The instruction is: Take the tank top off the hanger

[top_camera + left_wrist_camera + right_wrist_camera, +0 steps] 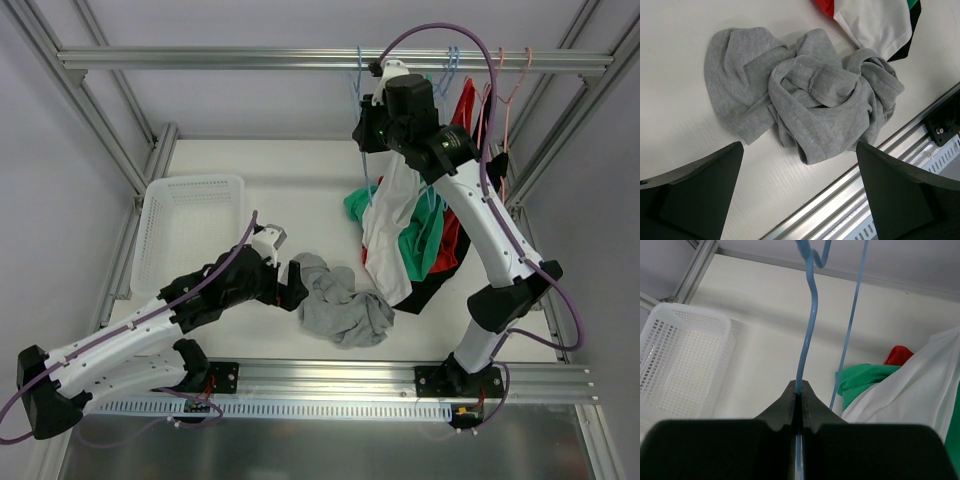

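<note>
A crumpled grey tank top lies on the table near the front rail, off any hanger; it fills the left wrist view. My left gripper is open and empty, its jaws wide apart just left of and above the garment. My right gripper is raised near the top rail and shut on the thin wire of a blue hanger, which passes between its pads. The hanger's hook reaches up to the rail. Its lower part shows below the fingers.
White, green, red and black garments hang from the rail at the right on blue and pink hangers. A white mesh basket stands at the back left, also seen in the right wrist view. An aluminium rail runs along the table's front edge.
</note>
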Available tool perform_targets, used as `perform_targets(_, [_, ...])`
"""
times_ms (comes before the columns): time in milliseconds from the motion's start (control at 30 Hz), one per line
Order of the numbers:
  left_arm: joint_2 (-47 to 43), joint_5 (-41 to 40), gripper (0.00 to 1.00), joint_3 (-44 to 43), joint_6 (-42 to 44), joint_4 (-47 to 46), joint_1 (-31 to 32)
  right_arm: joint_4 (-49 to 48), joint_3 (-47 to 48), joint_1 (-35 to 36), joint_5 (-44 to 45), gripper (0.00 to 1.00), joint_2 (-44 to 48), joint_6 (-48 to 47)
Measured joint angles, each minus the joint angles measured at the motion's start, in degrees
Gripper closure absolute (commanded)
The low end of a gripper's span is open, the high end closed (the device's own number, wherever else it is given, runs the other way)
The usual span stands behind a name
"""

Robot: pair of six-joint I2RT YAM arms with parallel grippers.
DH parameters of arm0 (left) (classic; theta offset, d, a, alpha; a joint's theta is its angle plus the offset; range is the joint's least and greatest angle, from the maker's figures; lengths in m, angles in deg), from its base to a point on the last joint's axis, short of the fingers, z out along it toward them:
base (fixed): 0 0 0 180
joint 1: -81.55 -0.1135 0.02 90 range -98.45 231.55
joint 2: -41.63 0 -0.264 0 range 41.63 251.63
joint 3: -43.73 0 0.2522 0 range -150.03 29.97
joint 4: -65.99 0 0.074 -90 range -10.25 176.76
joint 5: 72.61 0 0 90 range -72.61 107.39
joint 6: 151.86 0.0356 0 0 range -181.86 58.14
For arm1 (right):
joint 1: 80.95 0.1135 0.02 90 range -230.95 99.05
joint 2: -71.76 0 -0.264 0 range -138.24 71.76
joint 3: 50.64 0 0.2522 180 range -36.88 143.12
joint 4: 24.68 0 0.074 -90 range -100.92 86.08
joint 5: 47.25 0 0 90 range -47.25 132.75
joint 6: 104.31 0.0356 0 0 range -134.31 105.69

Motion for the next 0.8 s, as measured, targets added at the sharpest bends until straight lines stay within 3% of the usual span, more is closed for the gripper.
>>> perform_targets(67, [1.73, -0.31, 0.01, -0.15, -0.50, 0.02, 0.72, -1.22, -1.11, 0.00, -0.39, 0.97, 0.42, 0.83])
perform_targets(100, [2.95, -1.01, 0.01, -0.44, -0.66, 0.02, 1.25, -1.86, -1.90, 0.02, -0.63, 0.88, 0.90, 1.05])
perform_targets(133, [4.57, -1.38, 0.01, -0.92, -0.79, 0.07, 1.90, -2.21, -2.51, 0.04, -0.83, 0.51, 1.38, 1.49])
perform_targets(200, [8.28, -2.21, 0.01, -2.47, -0.96, 0.02, 3.32, -2.08, -4.09, -0.02, -1.77, 0.01, 2.80, 2.34])
perform_targets(400, [22.03, -4.63, 0.01, -8.61, -1.92, -0.22, 6.73, -0.74, -14.64, 0.07, -5.66, 0.00, 12.26, 2.12])
perform_targets(700, [49.07, -5.44, 0.04, -19.19, -3.43, -2.23, 9.42, -2.19, -43.67, 0.11, -10.12, 0.01, 48.35, 0.66])
perform_targets(733, [51.74, -5.42, 0.15, -20.11, -3.82, -2.67, 10.03, -2.38, -46.47, 0.11, -10.64, 0.00, 52.11, 0.57])
perform_targets(767, [53.90, -6.47, 0.61, -21.07, -3.78, -2.64, 10.58, -2.89, -49.24, 0.11, -11.21, 0.01, 55.39, 0.48])
perform_targets(800, [54.64, -7.23, 0.85, -22.16, -4.35, -2.32, 10.86, -2.84, -51.30, 0.11, -11.58, 0.01, 57.64, 0.37])
